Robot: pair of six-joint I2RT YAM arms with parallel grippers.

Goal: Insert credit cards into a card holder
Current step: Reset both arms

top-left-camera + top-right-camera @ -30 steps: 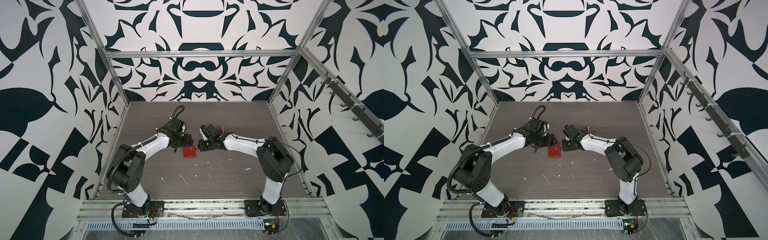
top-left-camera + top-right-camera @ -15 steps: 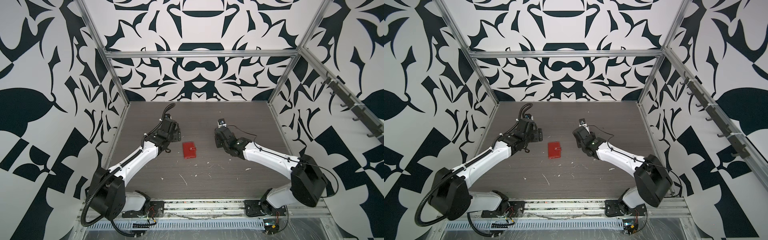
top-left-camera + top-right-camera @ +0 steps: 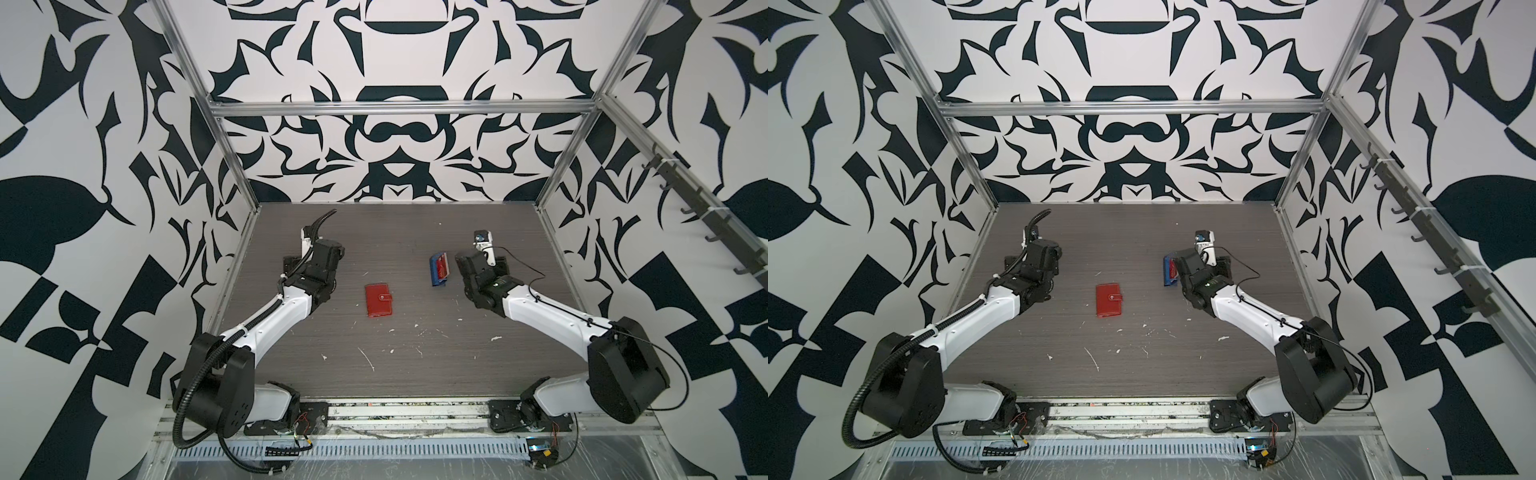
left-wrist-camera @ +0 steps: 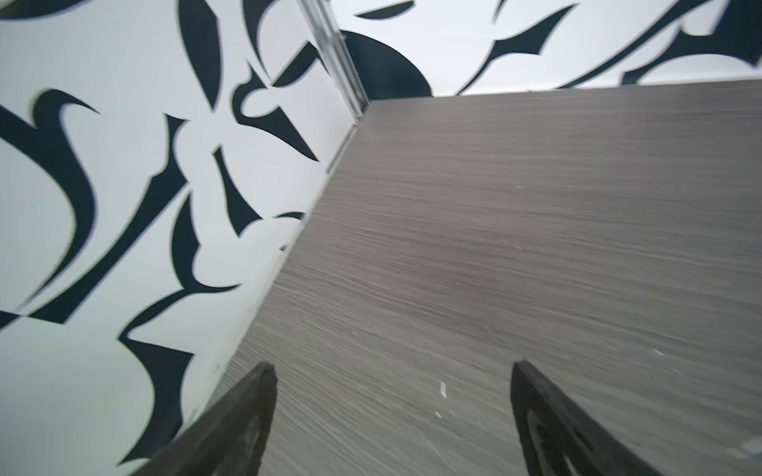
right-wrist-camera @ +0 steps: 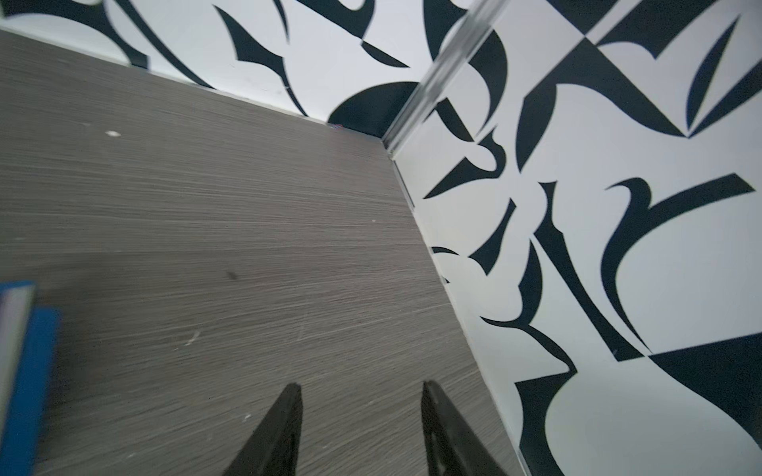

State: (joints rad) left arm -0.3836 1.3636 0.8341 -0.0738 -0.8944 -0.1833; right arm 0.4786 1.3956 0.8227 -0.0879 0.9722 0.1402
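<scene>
Both arms have swung out from the middle since a second ago, when your two hands met over the card holder (image 3: 379,300). It has not shifted and lies flat and closed, snap tab fastened, at the centre of the frame in both top views.

Your left hand (image 4: 393,371) is spread wide with nothing in it, aimed at the far left corner. Your right hand (image 5: 361,387) stands partly parted, also empty, just beside the blue stand (image 3: 434,271) right of centre.

The credit cards (image 3: 444,266) stand on edge in that stand, a red one showing. I'd judge they are kept upright so a hand can pinch an edge instead of prying a flat card off the worktop (image 3: 415,374). With the holder shut and cards waiting, you probably have work left. What the holder already contains is hidden.

The worktop is grey wood-grain, scattered with pale flecks (image 3: 368,358) in the lower part of the frame. Black-and-white patterned walls (image 3: 395,158) enclose three sides on an aluminium frame (image 3: 395,109), with a rail of hooks (image 3: 706,220) at the right.
</scene>
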